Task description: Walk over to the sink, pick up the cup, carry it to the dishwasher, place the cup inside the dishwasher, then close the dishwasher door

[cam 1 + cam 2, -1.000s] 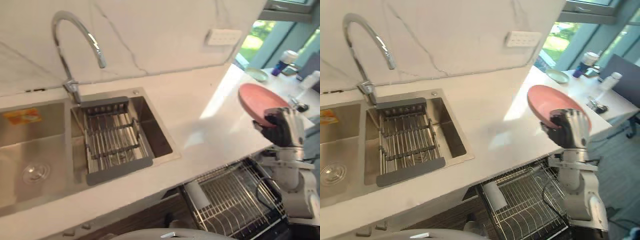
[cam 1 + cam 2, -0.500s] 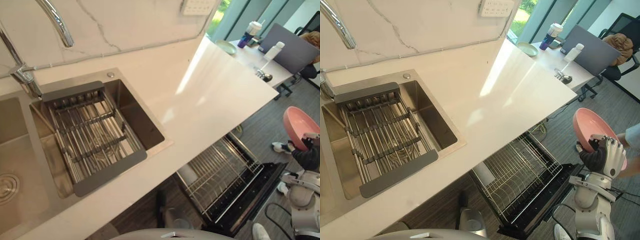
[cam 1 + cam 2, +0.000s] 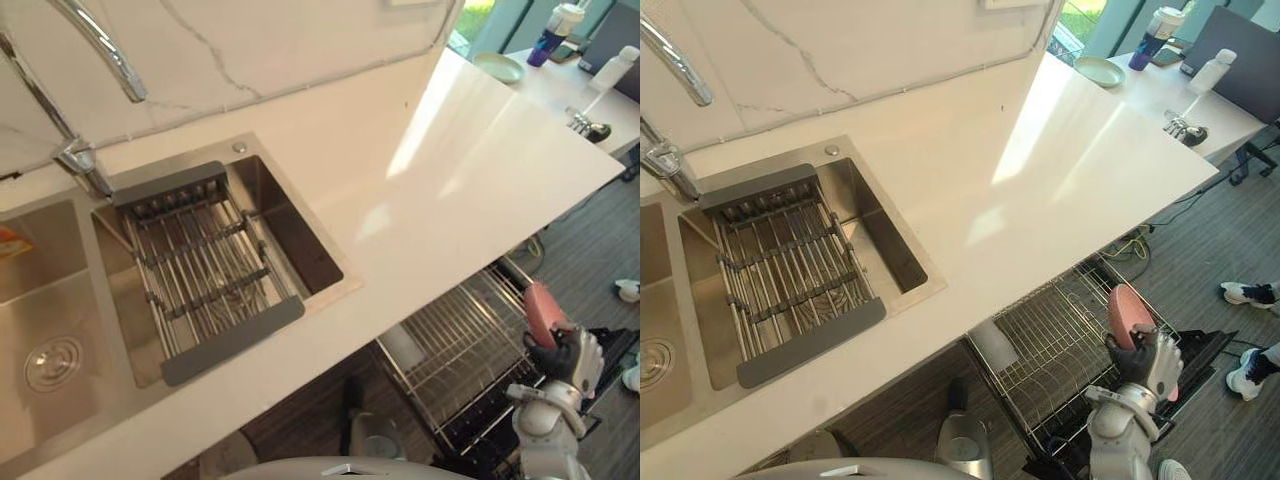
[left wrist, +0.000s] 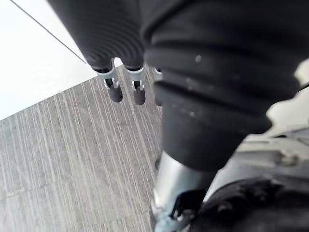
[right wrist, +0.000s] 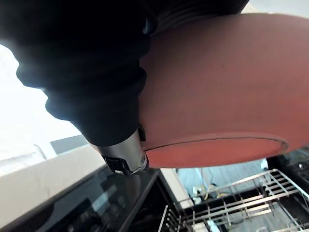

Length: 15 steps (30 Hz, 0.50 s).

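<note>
- Pink bowl (image 3: 1127, 312) (the pictures show a bowl, not a cup) is in the right hand (image 3: 1152, 362). It is held on edge over the outer end of the pulled-out dishwasher rack (image 3: 1045, 350), with the fingers curled round its rim.
- Step in hand, as I judge it, is the placing: the bowl is at the dishwasher but not yet down in the rack, and the dishwasher door (image 3: 1208, 347) lies open.
- Next move calls for lowering the bowl between the rack's wires, kept on edge so it slots in, then letting go. Closing the door comes after.
- Eye views give the layout: the sink (image 3: 880, 235) is well apart from the bowl, the counter (image 3: 1040, 170) lies between them, and a person's shoes (image 3: 1245, 293) are on the floor beyond the door.
- Right wrist view adds the bowl's underside close up, with rack wires below it.
- Left wrist view gives the left hand (image 4: 115, 92), its fingers straight, side by side and holding nothing, above the wood-grain floor (image 4: 72, 154).
</note>
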Tool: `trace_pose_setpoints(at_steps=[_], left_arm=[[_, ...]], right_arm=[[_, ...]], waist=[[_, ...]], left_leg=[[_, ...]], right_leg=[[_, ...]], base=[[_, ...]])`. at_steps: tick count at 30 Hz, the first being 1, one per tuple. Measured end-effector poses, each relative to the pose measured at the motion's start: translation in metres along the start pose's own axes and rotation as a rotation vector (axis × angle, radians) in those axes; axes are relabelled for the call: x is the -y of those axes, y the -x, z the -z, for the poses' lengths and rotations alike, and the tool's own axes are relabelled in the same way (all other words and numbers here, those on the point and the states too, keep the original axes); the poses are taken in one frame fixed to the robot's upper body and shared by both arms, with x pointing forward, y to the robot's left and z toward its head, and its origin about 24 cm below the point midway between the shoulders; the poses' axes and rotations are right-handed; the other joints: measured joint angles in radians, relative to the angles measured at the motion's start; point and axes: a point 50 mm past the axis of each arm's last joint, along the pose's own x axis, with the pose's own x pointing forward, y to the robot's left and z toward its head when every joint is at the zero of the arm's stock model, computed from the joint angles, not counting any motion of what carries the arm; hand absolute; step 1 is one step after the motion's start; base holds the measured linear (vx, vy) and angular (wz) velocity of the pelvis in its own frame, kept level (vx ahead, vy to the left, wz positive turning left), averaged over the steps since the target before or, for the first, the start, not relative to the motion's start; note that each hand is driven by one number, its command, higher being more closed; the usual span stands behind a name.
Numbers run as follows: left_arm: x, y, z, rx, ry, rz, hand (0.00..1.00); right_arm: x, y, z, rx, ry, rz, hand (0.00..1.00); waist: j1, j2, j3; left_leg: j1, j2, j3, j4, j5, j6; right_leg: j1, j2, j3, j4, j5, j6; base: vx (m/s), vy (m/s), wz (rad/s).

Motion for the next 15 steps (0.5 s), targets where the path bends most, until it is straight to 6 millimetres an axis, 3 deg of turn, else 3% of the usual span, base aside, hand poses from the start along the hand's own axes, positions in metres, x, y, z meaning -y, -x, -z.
trace_pose_setpoints(at_steps=[5, 10, 15], left_arm=[[0.003, 0.001, -0.005, 0.021, -0.032, 0.028, 0.00], [0.005, 0.002, -0.008, 0.034, -0.071, 0.054, 0.00], [0.014, 0.003, -0.016, 0.052, -0.117, 0.096, 0.00]], right_arm=[[-0.008, -0.003, 0.004, -0.063, -0.027, -0.011, 1.00], [-0.019, -0.010, 0.005, -0.148, -0.086, -0.019, 1.00], [-0.028, -0.019, 0.010, -0.197, -0.065, -0.060, 1.00]], waist=[[0.007, 0.025, 0.033], [0.018, 0.068, 0.069], [0.029, 0.082, 0.113]], left_leg=[[-0.021, -0.019, -0.018, 0.001, 0.006, 0.011], [-0.041, -0.042, -0.020, -0.015, 0.020, 0.025], [-0.050, -0.076, -0.029, -0.042, 0.038, 0.034]], right_leg=[[-0.015, -0.025, -0.026, 0.030, -0.008, 0.005], [-0.050, -0.053, -0.040, 0.060, -0.012, 0.011], [-0.079, -0.089, -0.050, 0.105, -0.031, 0.012]], base=[[0.00, 0.020, 0.14], [0.00, 0.024, 0.06], [0.00, 0.021, 0.11]])
